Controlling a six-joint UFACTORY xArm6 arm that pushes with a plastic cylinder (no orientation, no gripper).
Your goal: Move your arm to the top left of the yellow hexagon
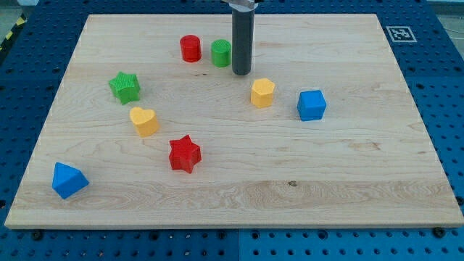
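The yellow hexagon (262,93) sits on the wooden board a little right of the view's middle. My tip (241,73) stands just up and to the left of it, a short gap apart. The tip is right beside the green cylinder (221,53), on that block's right side. The rod comes down from the view's top edge.
A red cylinder (191,48) stands left of the green cylinder. A blue cube (312,105) lies right of the hexagon. A green star (125,87), a yellow heart (144,121), a red star (184,154) and a blue block (69,180) lie on the left half.
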